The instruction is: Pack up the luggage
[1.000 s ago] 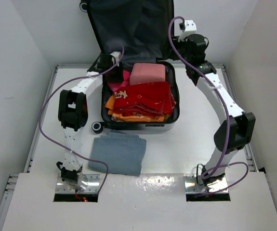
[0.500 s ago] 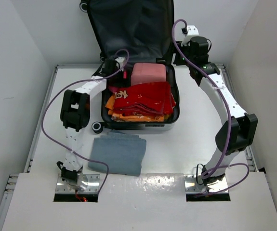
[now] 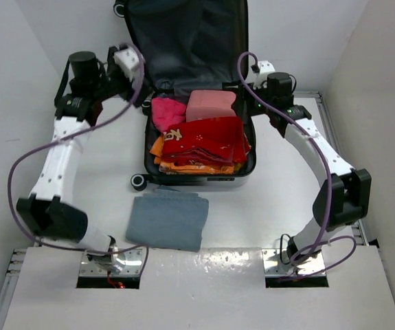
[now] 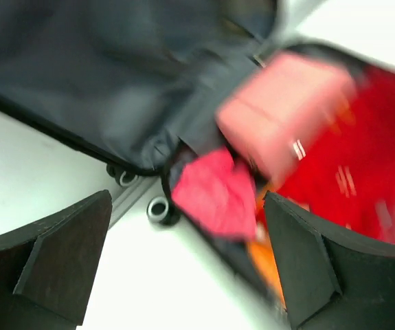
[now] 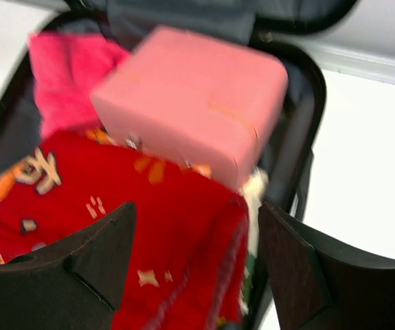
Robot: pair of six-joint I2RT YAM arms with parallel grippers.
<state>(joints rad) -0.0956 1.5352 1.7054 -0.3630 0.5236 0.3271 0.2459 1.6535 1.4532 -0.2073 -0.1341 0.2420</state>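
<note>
The luggage [image 3: 250, 159] lies open at the back of the table with its dark-lined lid [image 3: 183, 41] standing up. Its base holds a pink box [image 3: 211, 104], a crumpled pink cloth [image 3: 167, 111], a red printed garment [image 3: 207, 137] and orange clothes [image 3: 183, 165]. My left gripper [image 3: 134, 69] hangs open and empty, high by the lid's left edge. In its wrist view its jaws [image 4: 187, 199] frame the pink cloth [image 4: 214, 192] far below. My right gripper [image 3: 253, 96] is open and empty over the luggage's back right corner, above the red garment [image 5: 115, 227] and the pink box [image 5: 194, 103].
A folded grey cloth [image 3: 168, 220] lies on the table in front of the luggage. A luggage wheel [image 3: 137, 181] sticks out at the front left corner. White walls [image 3: 39, 62] close in the table on both sides and at the back.
My left gripper has opened, let go of the pink cloth in the luggage's back left corner, and swung up and left. The right gripper has come slightly lower.
</note>
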